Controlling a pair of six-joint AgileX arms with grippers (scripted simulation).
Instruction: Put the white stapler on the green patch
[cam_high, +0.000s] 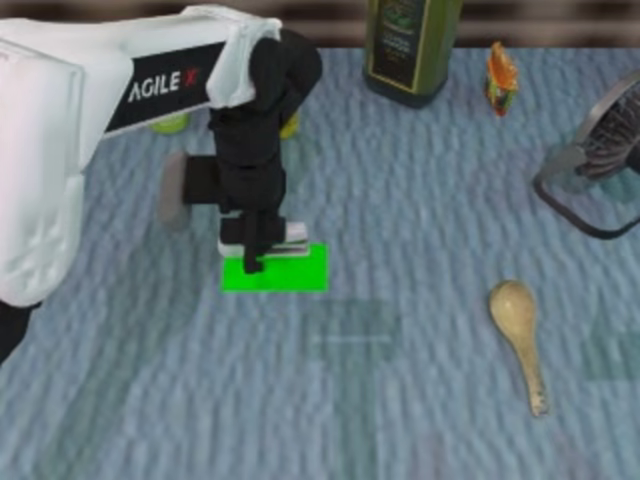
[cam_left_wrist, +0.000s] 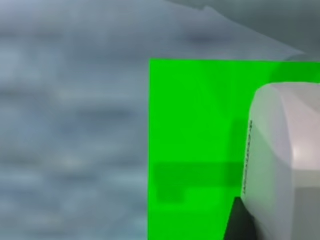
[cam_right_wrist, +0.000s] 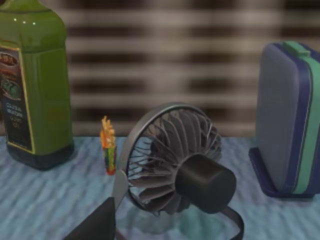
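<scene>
The green patch (cam_high: 290, 272) lies left of the table's middle. My left gripper (cam_high: 254, 252) points straight down over the patch's far left part and is shut on the white stapler (cam_high: 294, 235), which sticks out to the right along the patch's far edge. In the left wrist view the white stapler (cam_left_wrist: 285, 160) fills the right side beside one dark finger (cam_left_wrist: 240, 222), with the green patch (cam_left_wrist: 200, 125) under it. Whether the stapler touches the patch I cannot tell. Of my right gripper (cam_right_wrist: 100, 225) only a dark edge shows; that arm is outside the top view.
A green bottle (cam_high: 412, 50) and a small orange toy (cam_high: 501, 78) stand at the back. A dark fan (cam_high: 595, 170) stands at the right edge, a beige spoon (cam_high: 520, 340) in front of it. A blue case (cam_right_wrist: 290, 120) stands beside the fan.
</scene>
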